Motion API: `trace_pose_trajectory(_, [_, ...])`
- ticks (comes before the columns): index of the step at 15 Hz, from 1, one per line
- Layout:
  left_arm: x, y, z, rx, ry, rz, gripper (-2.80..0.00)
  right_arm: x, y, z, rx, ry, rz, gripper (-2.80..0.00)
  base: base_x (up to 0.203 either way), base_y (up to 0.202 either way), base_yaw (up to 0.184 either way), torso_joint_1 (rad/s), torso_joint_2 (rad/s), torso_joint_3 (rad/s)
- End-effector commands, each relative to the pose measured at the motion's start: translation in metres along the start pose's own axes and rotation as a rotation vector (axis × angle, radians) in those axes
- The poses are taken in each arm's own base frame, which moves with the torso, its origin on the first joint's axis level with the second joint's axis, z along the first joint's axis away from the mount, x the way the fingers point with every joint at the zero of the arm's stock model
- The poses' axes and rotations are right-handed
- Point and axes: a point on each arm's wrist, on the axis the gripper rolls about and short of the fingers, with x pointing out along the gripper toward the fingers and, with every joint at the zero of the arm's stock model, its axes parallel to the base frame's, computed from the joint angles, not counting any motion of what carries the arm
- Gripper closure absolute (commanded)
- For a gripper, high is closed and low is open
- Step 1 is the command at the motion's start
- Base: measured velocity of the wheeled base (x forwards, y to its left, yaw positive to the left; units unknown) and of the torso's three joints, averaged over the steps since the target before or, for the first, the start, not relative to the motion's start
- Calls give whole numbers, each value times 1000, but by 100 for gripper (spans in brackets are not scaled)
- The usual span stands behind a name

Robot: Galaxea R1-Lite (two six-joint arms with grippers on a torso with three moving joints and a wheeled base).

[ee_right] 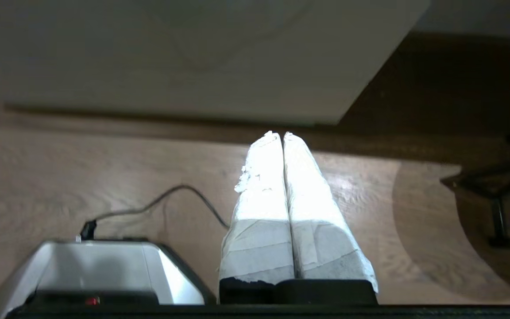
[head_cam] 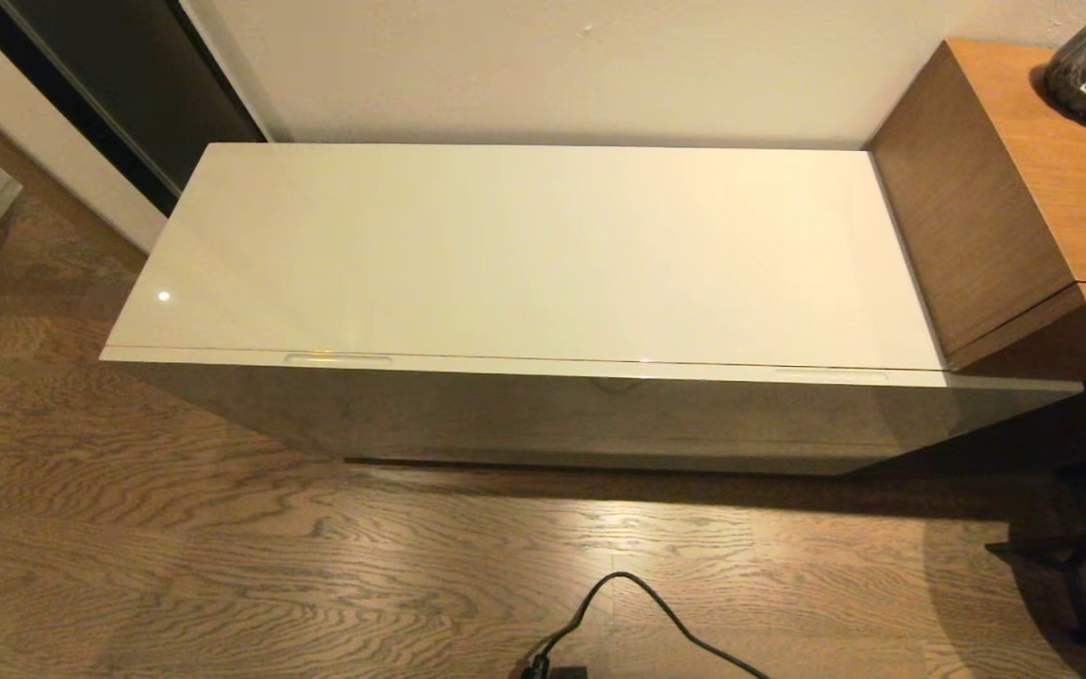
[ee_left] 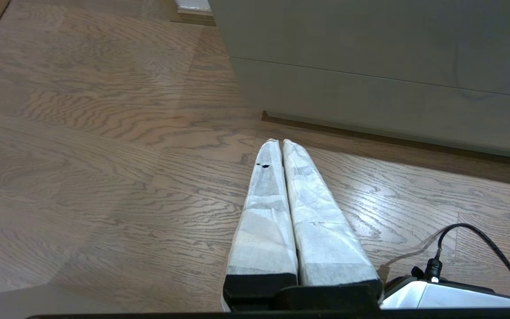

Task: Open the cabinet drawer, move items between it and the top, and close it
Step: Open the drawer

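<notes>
- cream-white glossy top (head_cam: 524, 250) of the low cabinet lies beside the wooden desk (head_cam: 1024, 189); the cabinet drawer (head_cam: 590, 410) under its front edge is closed.
- left gripper (ee_left: 278, 142) hangs low over the wood floor (ee_left: 82, 155) near the drawer front, fingers pressed together, holding nothing.
- right gripper (ee_right: 278, 134) also hangs near the drawer front, fingers pressed together, beside a black cable (ee_right: 166, 199).

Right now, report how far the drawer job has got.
The job looks done. The drawer is shut flush under the top, which carries no slippers or packet. Nothing is in hand: the left pincer and the right pincer are both shut, low over the floor in front of the cabinet. Nothing looks left to do.
</notes>
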Motion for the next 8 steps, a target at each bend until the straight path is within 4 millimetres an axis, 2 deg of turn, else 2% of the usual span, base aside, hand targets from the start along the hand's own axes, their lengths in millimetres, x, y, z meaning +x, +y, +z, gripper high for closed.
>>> trace_pose_trajectory(1, [-3, 0, -1, -1, -38, 1, 0, 1, 0, -1, 0, -3, 1, 0, 0, 0, 0, 0, 0, 0])
trace_pose_trajectory(8, [-3, 0, -1, -1, -36, 0, 0, 1, 0, 0, 0, -4, 1, 0, 0, 0, 0, 0, 0, 0])
